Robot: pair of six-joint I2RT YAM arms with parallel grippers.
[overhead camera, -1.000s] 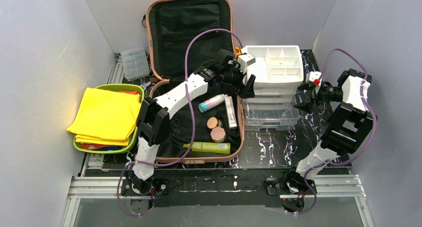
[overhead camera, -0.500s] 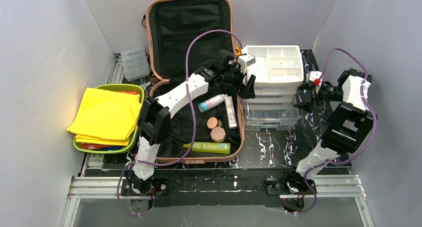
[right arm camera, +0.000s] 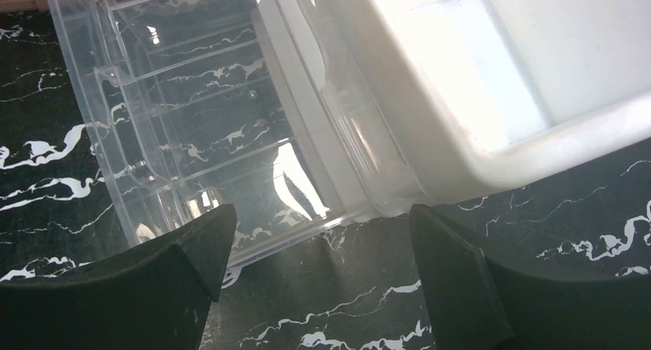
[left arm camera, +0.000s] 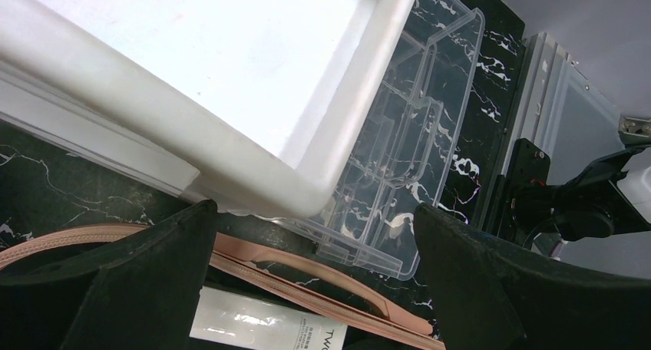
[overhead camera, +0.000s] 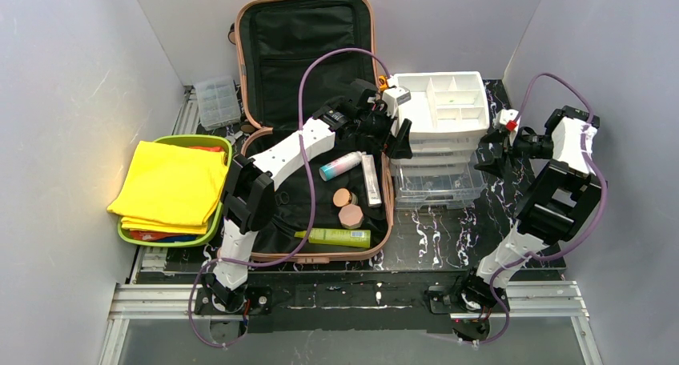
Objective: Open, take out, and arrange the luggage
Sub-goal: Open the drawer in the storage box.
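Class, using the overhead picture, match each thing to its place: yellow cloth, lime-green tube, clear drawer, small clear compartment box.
Things
1. yellow cloth
2. lime-green tube
3. clear drawer
4. small clear compartment box

Places
A. pulled out from under the white organizer, toward the near side
B. on the table left of the suitcase lid, at the back
C. on top of the green tray
D. lying inside the suitcase, along its near edge

Pairs: 1-C, 2-D, 3-A, 4-B

White shells, black joints on left arm point(overhead camera: 282, 155), right arm point(overhead camera: 570, 145) (purple cables point(overhead camera: 303, 101) trailing); left hand point(overhead camera: 400, 145), right hand point(overhead camera: 488, 158) black.
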